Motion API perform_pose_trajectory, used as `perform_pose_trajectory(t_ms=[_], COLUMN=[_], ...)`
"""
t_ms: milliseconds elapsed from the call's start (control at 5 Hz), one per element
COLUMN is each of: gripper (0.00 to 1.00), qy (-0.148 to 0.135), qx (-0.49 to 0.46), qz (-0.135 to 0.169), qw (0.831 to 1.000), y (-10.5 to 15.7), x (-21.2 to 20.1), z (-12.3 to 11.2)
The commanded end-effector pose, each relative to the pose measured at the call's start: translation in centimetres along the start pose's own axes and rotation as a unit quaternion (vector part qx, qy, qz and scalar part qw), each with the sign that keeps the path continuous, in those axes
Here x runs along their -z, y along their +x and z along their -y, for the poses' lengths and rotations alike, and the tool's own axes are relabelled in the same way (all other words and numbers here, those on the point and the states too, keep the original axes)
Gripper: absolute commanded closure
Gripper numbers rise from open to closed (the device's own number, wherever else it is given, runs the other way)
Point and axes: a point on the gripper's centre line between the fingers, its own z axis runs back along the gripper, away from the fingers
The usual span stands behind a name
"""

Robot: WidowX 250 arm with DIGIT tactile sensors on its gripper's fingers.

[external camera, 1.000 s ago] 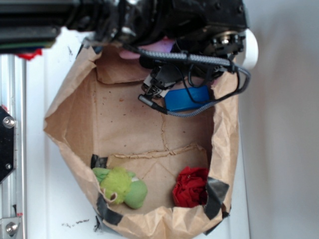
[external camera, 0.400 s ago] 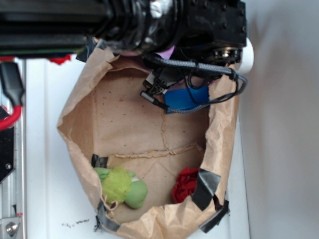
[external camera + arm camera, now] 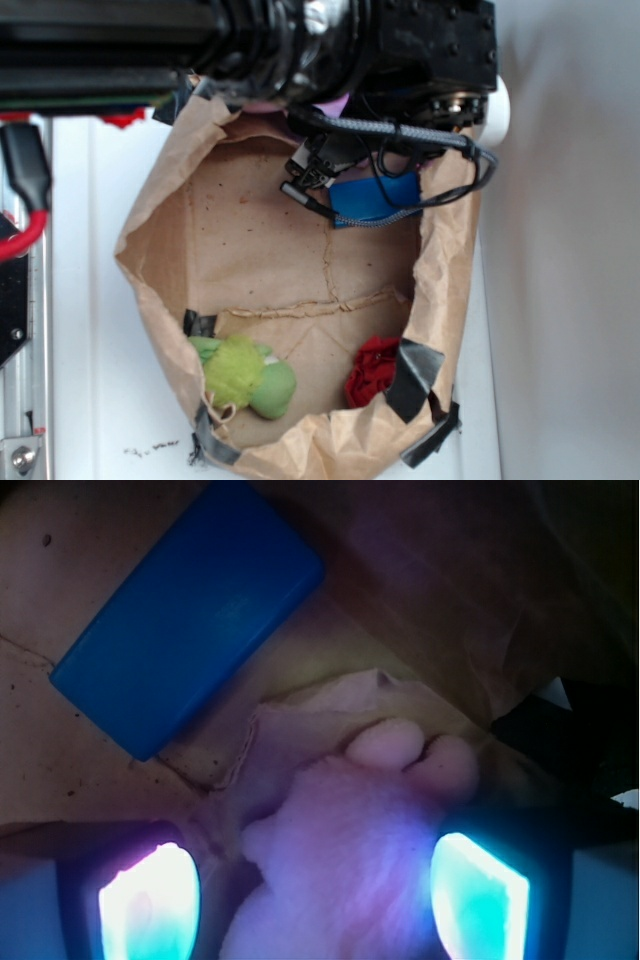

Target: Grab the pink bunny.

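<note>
The pink bunny (image 3: 350,850) lies in the far corner of a brown paper bag (image 3: 150,240), pale and fuzzy, with stubby limbs pointing up. In the wrist view my gripper (image 3: 315,890) is open around it. The lit left pad (image 3: 150,905) stands a little apart from the plush, and the right pad (image 3: 478,895) sits close against it. In the exterior view the black arm (image 3: 400,50) covers the bunny, leaving only a pink sliver (image 3: 335,106).
A blue flat block (image 3: 375,197) lies on the bag floor just beside the bunny. A lime-green plush (image 3: 245,375) and a red ruffled ball (image 3: 372,370) sit at the near end. Crumpled bag walls with black tape (image 3: 410,375) rise all around.
Over the last second the arm shifted and the bag got pushed and crumpled, its taped near-right rim folding over part of the red ball. Since 0.4 s ago nothing has visibly moved.
</note>
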Motion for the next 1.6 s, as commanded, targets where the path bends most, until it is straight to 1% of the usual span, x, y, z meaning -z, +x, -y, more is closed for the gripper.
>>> perform_pose_trajectory(t_ms=[0, 200, 400, 600, 800, 1000, 1400], gripper=[0.0, 0.0, 0.0, 0.0, 0.0, 1.0, 1.0], qy=[0.023, 0.059, 0.074, 0.104, 0.114, 0.117, 0.122], qx=[-0.028, -0.023, -0.031, -0.033, -0.027, -0.031, -0.04], qz=[0.014, 0.0, -0.006, -0.01, -0.007, 0.007, 0.018], qw=[0.999, 0.998, 0.997, 0.994, 0.993, 0.993, 0.992], y=[-0.7, -0.3, 0.2, 0.7, 0.8, 0.5, 0.2], x=[-1.3, 0.4, 0.7, 1.4, 1.9, 1.7, 1.4], z=[-2.3, -2.3, -2.2, -1.7, -1.5, -1.3, -1.3])
